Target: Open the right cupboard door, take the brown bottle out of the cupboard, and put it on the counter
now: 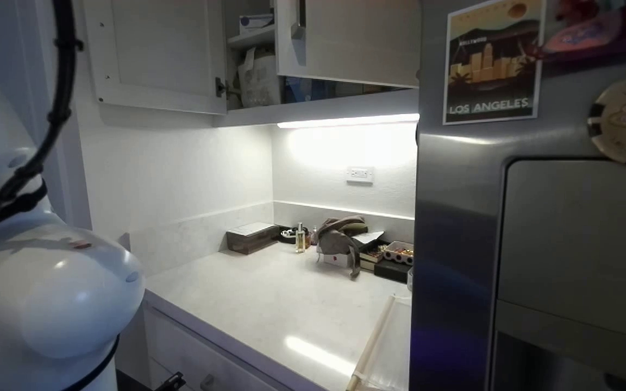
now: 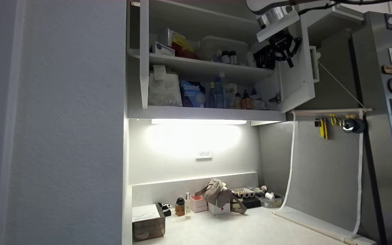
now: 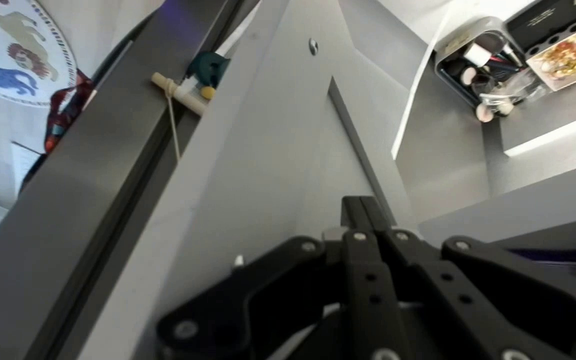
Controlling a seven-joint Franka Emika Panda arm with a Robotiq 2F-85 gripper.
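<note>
Over the recessed inner face of the white, framed right cupboard door (image 3: pixel 278 165), which stands swung open, the slim black fingers (image 3: pixel 352 215) meet flat against each other, closed; whether they touch the door cannot be told. On the bottom level inside the white wall-mounted cupboard (image 2: pixel 202 113) stands the small brown bottle (image 2: pixel 246 103) with its narrow dark top, any lettering too small to read. To its left in an exterior view rise slender, glossy blue bottles (image 2: pixel 218 97), then a flat blue carton (image 2: pixel 192 97) lettered "Benehal", just beside a frosted plastic bin (image 2: pixel 164 92) with a paper tag (image 2: pixel 159 72). On the white shelf (image 2: pixel 213 66) above, two dark-capped jars (image 2: pixel 233 58) stand before a rounded translucent tub (image 2: pixel 237 44). A bar-shaped light strip (image 2: pixel 199 121) glows along the cupboard's underside. Lower down, the smooth white worktop (image 1: pixel 269 304) carries a slim clear glass bottle (image 1: pixel 300 241), a smoky see-through box (image 1: pixel 258 241) and a limp grey-brown cloth bag (image 2: pixel 214 192) slumped over a white box (image 2: pixel 219 208) with a small red mark. Farthest out, the brushed-steel refrigerator (image 1: pixel 459 217) bears an orange-and-black poster (image 1: pixel 492 70) reading "LOS ANGELES", "HOLLYWOOD" tiny above its skyline, and a round cream poker chip (image 1: pixel 625 117) marked "$1,000".
</note>
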